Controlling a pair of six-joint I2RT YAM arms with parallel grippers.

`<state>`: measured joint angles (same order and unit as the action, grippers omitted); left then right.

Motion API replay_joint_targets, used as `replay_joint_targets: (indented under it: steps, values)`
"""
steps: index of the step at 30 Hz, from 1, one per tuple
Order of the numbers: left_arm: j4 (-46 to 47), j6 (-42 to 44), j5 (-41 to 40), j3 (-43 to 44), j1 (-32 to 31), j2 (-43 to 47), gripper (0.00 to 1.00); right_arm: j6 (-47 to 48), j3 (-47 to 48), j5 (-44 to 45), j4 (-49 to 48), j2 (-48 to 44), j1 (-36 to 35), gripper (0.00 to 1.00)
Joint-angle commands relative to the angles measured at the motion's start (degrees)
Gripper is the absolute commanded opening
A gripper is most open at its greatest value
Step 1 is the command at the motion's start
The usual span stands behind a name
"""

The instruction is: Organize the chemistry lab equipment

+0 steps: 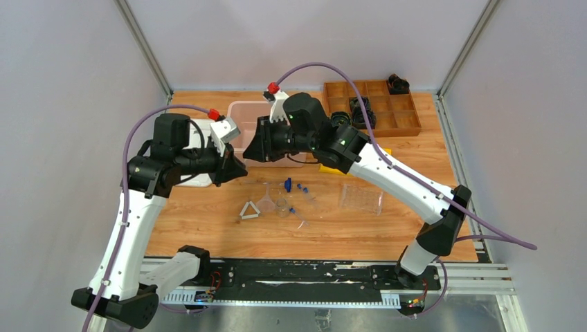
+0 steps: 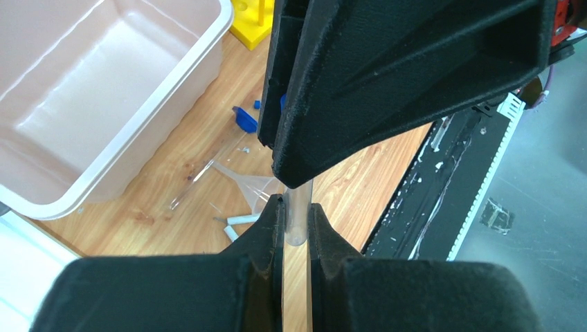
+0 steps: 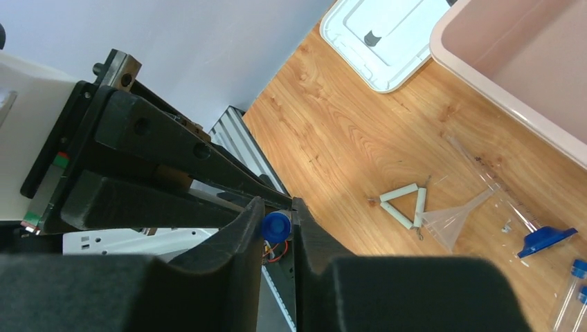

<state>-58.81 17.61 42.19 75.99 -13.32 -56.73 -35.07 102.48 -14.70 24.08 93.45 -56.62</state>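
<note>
- You have 1 pink bin (image 1: 247, 119) and 1 white lid (image 3: 384, 34).
- 1 white triangle (image 1: 250, 210), 1 clear funnel (image 1: 266, 202), 1 small clear jar (image 1: 282, 205), 1 clear tube rack (image 1: 360, 199).
- Blue-capped tubes (image 1: 302, 187): you can make out about three on the table (image 1: 208, 228), plus 1 held tube (image 2: 297, 216). They're too small for an exact total.
- 1 loose blue piece (image 1: 287, 184).
- 1 wooden divided tray (image 1: 400, 119), 3 black coiled bundles (image 1: 360, 111), 1 yellow block (image 1: 331, 168).

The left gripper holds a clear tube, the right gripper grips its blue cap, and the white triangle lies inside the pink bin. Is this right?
No: the white triangle lies on the table beside the funnel, not in the pink bin, as the right wrist view shows. The left gripper holds the tube, the right gripper its blue cap.
</note>
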Motion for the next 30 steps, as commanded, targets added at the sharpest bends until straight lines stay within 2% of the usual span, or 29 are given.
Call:
replay_joint_targets:
  steps: [1, 2, 3, 4, 5, 6, 7, 8, 12, 18, 24, 30]
  values:
    - [1.0, 1.0, 0.3, -0.1, -0.3, 0.4, 0.0, 2.2, 2.4, -0.2, 2.7, 0.5, 0.0, 0.16]
    - [1.0, 0.9, 0.3, -0.1, -0.3, 0.3, 0.0, 2.6, 2.4, 0.3, 3.1, 0.5, 0.0, 0.12]
    - [1.0, 0.8, 0.0, -0.1, -0.3, 0.2, 0.06, 3.0, 2.4, 0.7, 3.5, 0.2, 0.2, 0.06]
    - [1.0, 0.7, -0.4, 0.0, -0.3, 0.1, 0.24, 3.5, 2.3, 1.1, 4.2, -0.1, 0.4, 0.01]
    - [1.0, 0.5, -0.9, 0.0, -0.3, 0.1, 0.46, 4.1, 2.0, 1.6, 5.0, -0.5, 0.7, 0.0]
    - [1.0, 0.4, -1.4, 0.0, -0.3, 0.0, 0.74, 5.0, 1.6, 2.5, 6.2, -1.2, 1.1, 0.0]
    - [1.0, 0.5, -2.3, 0.2, -0.3, 0.1, 0.94, 6.3, 1.0, 4.5, 7.7, -2.1, 1.4, 0.0]
    - [1.0, 0.8, -3.3, 0.5, -0.3, 0.1, 0.99, 7.8, -0.1, 6.9, 9.2, -3.3, 1.9, 0.0]
    - [1.0, 0.9, -6.9, 1.2, -0.3, -0.1, 1.0, 12.2, -9.6, 17.1, 13.9, -10.1, 6.4, 0.0]
    - [0.9, 0.6, -8.5, 0.7, -0.3, -0.3, 1.0, 15.8, -26.5, 29.1, 14.9, -19.9, 16.0, 0.0]
    - [0.9, 0.7, -10.4, 0.9, -0.3, -0.8, 1.0, 16.4, -37.8, 31.8, 10.5, -21.0, 21.6, 0.0]
    - [0.9, 0.0, -10.5, 1.2, -0.3, -0.9, 1.0, 16.7, -42.0, 32.6, 6.2, -17.8, 22.8, 0.0]
